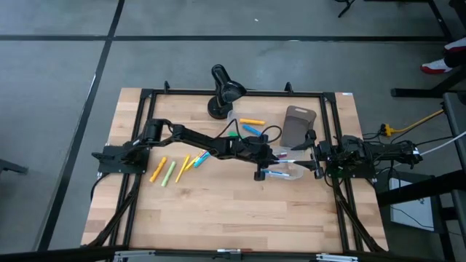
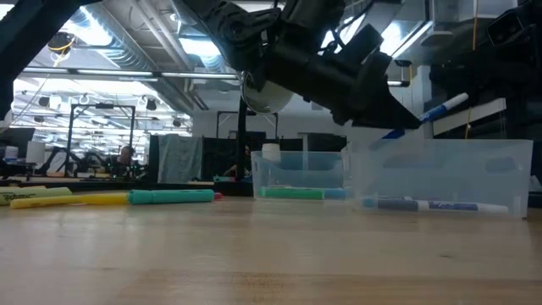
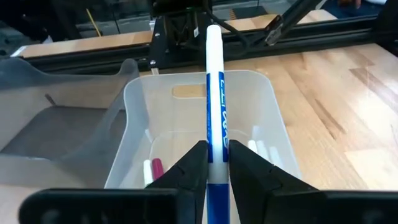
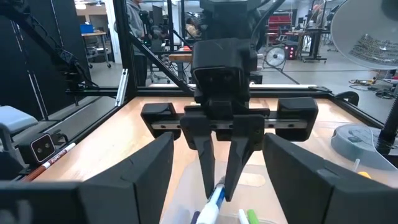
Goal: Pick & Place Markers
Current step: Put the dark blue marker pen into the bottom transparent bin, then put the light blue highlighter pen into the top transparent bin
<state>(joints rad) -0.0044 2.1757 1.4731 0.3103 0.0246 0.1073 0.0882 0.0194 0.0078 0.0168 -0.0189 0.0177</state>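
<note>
The left gripper (image 3: 216,163) hung over the clear bin (image 3: 134,106), jaws closed on a blue-and-white marker (image 3: 214,106) poised above it, likely for dropping in. More markers (image 1: 175,169) lay on the worktop (image 1: 218,211). The right gripper (image 4: 214,171) waited alongside, jaws open.

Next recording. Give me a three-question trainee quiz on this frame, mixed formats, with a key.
1. True or false: the left gripper has a blue-and-white marker between its fingers.
2. What lies directly under that marker? A) the grey tray B) a clear bin C) bare table
3. Fill in: the right gripper is ____ and holds nothing.

Key: 1 true; 2 B; 3 open
</note>
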